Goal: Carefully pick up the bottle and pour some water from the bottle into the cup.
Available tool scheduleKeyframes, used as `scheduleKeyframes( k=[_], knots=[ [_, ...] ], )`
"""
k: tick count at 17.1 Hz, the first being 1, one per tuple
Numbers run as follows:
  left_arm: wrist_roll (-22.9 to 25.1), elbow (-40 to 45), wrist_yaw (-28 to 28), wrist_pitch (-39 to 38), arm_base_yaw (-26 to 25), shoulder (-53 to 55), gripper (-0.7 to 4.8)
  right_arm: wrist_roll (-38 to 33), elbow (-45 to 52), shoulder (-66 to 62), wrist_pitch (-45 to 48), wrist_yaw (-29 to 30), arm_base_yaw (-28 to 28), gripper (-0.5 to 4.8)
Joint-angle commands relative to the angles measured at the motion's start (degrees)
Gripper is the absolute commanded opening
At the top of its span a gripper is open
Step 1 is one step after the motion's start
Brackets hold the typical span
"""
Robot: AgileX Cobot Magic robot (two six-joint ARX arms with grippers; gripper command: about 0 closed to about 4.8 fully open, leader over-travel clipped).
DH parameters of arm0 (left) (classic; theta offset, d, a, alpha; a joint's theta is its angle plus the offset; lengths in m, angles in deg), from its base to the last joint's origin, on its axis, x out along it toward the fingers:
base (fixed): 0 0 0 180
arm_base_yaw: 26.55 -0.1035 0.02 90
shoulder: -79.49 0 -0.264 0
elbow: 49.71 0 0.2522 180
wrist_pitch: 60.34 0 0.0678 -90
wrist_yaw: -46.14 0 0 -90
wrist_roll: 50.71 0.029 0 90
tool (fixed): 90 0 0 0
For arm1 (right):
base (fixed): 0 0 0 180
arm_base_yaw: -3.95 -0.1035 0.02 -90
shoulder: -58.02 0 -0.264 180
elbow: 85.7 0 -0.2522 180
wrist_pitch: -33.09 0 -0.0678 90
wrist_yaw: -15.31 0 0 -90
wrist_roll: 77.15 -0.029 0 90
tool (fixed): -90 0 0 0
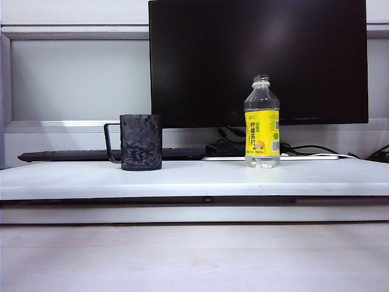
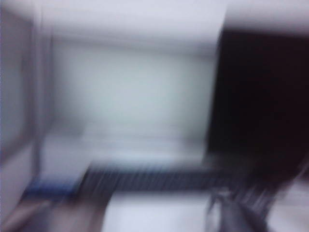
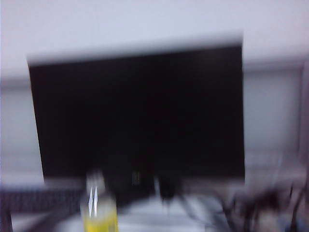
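In the exterior view the dark hammered cup [image 1: 141, 142] stands upright on the white shelf [image 1: 194, 181], left of centre, with its wire handle pointing left. The clear bottle [image 1: 262, 125] with the yellow label stands upright and capless to the right of it, well apart. How much water it holds cannot be told. No arm or gripper shows in the exterior view. The right wrist view is blurred and catches the bottle [image 3: 99, 212] ahead of it. The left wrist view is heavily blurred and shows the cup at its bottom edge. Neither wrist view shows its gripper's fingers clearly.
A large black monitor [image 1: 258, 58] stands behind the bottle and cup. A dark keyboard [image 1: 73, 155] and black cables [image 1: 226, 146] lie at its foot. The shelf's front edge drops to a pale wooden table [image 1: 194, 261]. The monitor [image 3: 140, 111] fills the middle of the right wrist view.
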Motion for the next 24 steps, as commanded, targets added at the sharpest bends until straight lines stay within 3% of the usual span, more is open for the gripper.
scheduleKeyframes(
  k=[1,3,7,11,13,14,16,18,24],
  knots=[
    [-2.2,-6.6,-4.6,0.2,0.0,1.6,4.79,2.1,-9.2,-6.7,-0.8,2.0,0.0,4.28],
    [-2.2,-11.2,-6.6,-0.6,0.0,5.1,4.79,5.6,-16.1,-15.4,0.3,5.0,0.0,4.28],
    [-7.2,-19.9,-20.9,-0.6,0.0,20.8,4.79,6.0,-30.2,-37.9,0.1,15.6,-0.2,4.27],
    [-12.1,-22.2,-27.5,2.1,0.4,31.7,4.79,6.1,-33.4,-50.4,0.4,16.8,-4.2,4.28],
    [-11.5,-22.2,-27.2,3.2,3.4,36.8,4.79,6.4,-33.4,-56.4,0.7,16.6,-7.5,4.32],
    [-11.4,-22.2,-26.2,4.2,7.1,40.3,4.79,11.6,-33.4,-61.2,0.8,15.7,-11.1,4.33],
    [-6.8,-22.2,-21.2,6.4,13.5,45.9,4.79,18.1,-33.4,-66.3,0.9,11.0,-14.8,4.79],
    [-3.8,-22.2,-16.1,9.5,19.5,53.2,4.79,18.0,-33.4,-71.6,1.8,9.9,-16.2,4.79],
    [-3.8,-22.2,-10.9,14.1,21.4,64.0,4.79,18.0,-33.4,-78.8,6.1,6.1,-16.2,4.79]
  ],
)
